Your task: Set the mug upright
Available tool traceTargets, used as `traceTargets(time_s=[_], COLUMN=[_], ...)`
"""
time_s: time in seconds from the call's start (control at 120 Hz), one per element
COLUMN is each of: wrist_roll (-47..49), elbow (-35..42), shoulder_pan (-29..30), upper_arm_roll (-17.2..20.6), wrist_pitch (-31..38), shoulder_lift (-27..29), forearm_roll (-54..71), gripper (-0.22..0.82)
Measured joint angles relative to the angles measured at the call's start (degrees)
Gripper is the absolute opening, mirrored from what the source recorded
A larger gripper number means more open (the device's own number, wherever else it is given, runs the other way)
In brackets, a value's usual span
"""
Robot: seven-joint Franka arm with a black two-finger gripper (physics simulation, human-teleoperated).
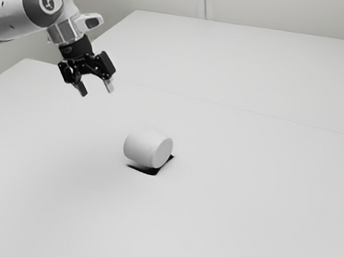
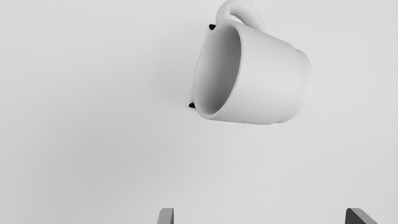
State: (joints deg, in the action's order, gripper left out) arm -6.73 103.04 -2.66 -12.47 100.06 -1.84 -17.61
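One white table (image 1: 42,192): spans the foreground and middle of the exterior view, plain and pale, bearing the mug.
Far pale surface (image 1: 248,69): lies beyond the table, its far edge set against a light wall (image 1: 297,11).
White arm (image 1: 6,12): enters from the exterior view's upper left and slopes down toward the exterior view's right.
Black gripper (image 1: 96,91): at the arm's end, raised above the table, tilted downward, well apart from the mug on the exterior view's left.
White mug (image 1: 142,147): on its side on the table, near the middle of the exterior view; mouth toward the exterior view's left, flat base toward its right.
Mug handle (image 2: 250,17): curved loop on the mug's side away from the gripper's fingertips, as seen in the wrist view.
Fingers (image 2: 166,217): spread wide from each other, with an empty gap between their tips.
Black patch (image 1: 146,170): angular and dark, beneath and beside the mug; whether shadow or object cannot be told.
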Motion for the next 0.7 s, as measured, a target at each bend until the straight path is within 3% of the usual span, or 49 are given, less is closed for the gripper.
traceTargets(time_s=[0.275, 0.7], wrist_roll=[-14.0, -32.8], elbow=[2.2, 0.9], shoulder_pan=[-4.8, -1.4], upper_arm_roll=[-3.2, -3.9], wrist_pitch=[6.0, 8.3], shoulder_lift=[-6.0, -16.1], forearm_roll=[-8.6, -21.6], gripper=[0.60, 0.60])
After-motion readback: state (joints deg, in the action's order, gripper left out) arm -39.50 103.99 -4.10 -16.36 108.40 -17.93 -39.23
